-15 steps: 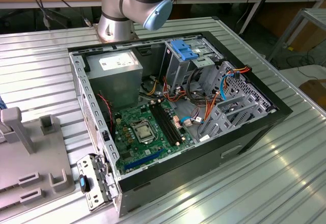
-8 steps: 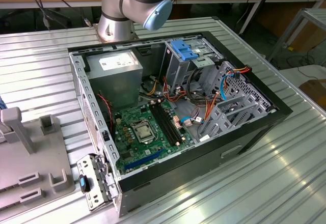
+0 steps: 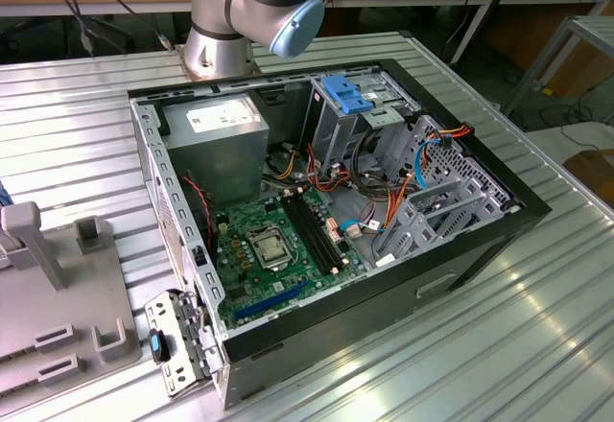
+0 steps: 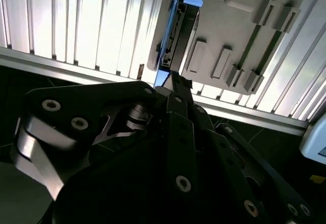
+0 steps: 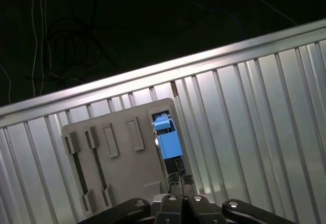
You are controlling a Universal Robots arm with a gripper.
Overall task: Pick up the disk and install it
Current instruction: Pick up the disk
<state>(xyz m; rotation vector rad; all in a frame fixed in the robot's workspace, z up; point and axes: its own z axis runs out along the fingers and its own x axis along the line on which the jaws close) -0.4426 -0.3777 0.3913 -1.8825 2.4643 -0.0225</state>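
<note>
The disk (image 5: 167, 140), a grey drive in a bright blue carrier, stands on edge in a slot of a grey fixture plate (image 5: 117, 168) on the ribbed metal table. The second wrist view looks down on its thin edge and blue end tab, the disk (image 4: 175, 30) sitting at the plate's (image 4: 239, 25) border. My gripper (image 5: 179, 179) hangs above it, black fingertips (image 4: 174, 85) pressed together and lined up with one end of the disk. Nothing sits between the fingers. Whether they touch the disk I cannot tell.
In the exterior view an open computer case (image 3: 460, 249) lies on the table, with a motherboard (image 3: 278, 245), a silver power supply (image 3: 216, 125) and a blue-tabbed drive cage (image 3: 347, 91) inside. The fixture plate (image 3: 67, 316) is at the exterior view's left. The table edge (image 5: 153, 74) runs close beside the plate.
</note>
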